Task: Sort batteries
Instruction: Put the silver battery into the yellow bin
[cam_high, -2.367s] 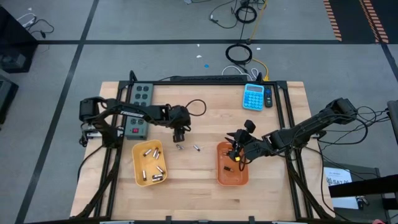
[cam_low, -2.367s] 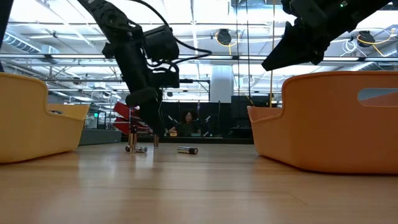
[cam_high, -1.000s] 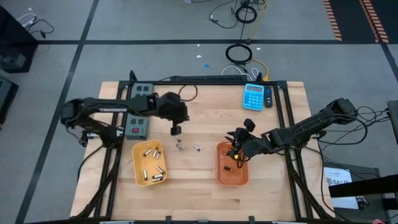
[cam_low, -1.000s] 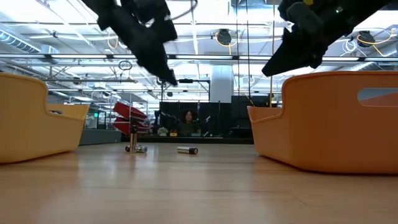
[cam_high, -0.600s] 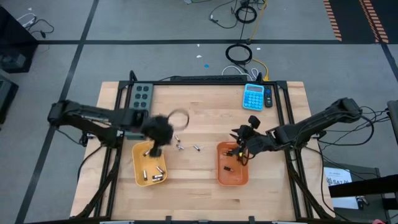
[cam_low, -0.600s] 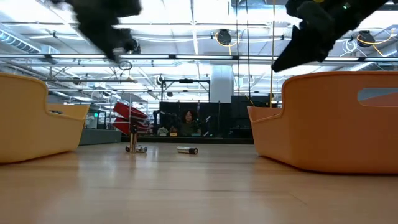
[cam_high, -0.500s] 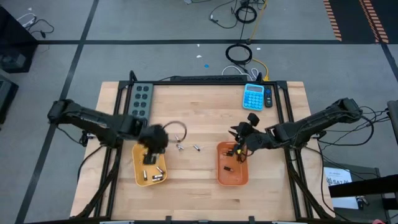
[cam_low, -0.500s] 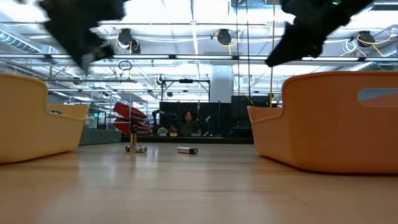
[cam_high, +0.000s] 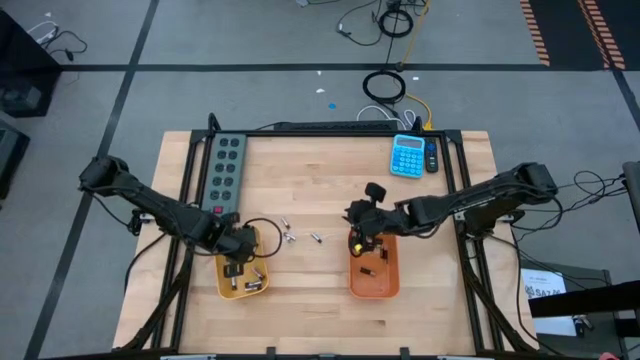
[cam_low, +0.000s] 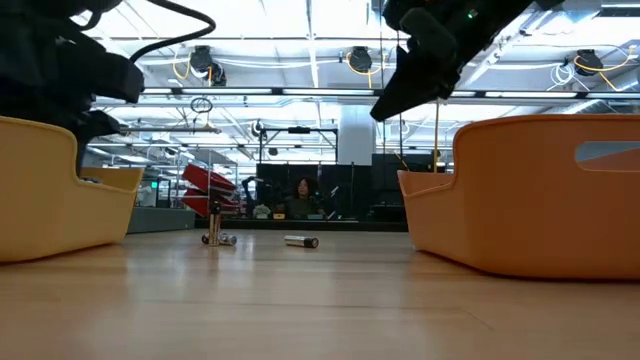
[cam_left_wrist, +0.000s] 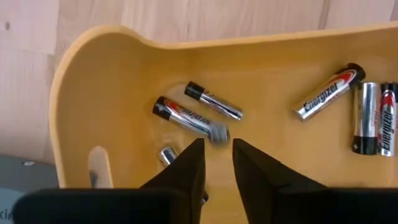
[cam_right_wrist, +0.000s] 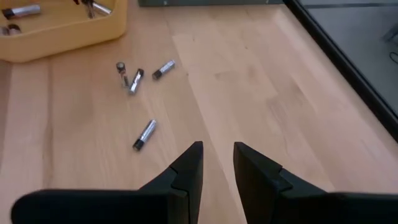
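Left tool is positioned over the yellow tray at the table's front-left; its fingers stand slightly parted with a narrow gap and nothing pinched between them. Directly beyond the fingertips, several batteries lie on the tray floor: two side by side near the tips, a small one beside the left finger, and three more toward the tray's far end, one bearing Energizer lettering.

Right tool is located above the table at the far-left edge of the orange tray; its fingers are likewise slightly parted and hold nothing. At least two dark cells lie inside the orange tray.

Four loose batteries remain on the bare wood between the two trays: three clustered together, one of which stands upright in the low view, and one lying apart from them.

Grey power strip lies along the table's left rail. Blue calculator sits at the rear right.
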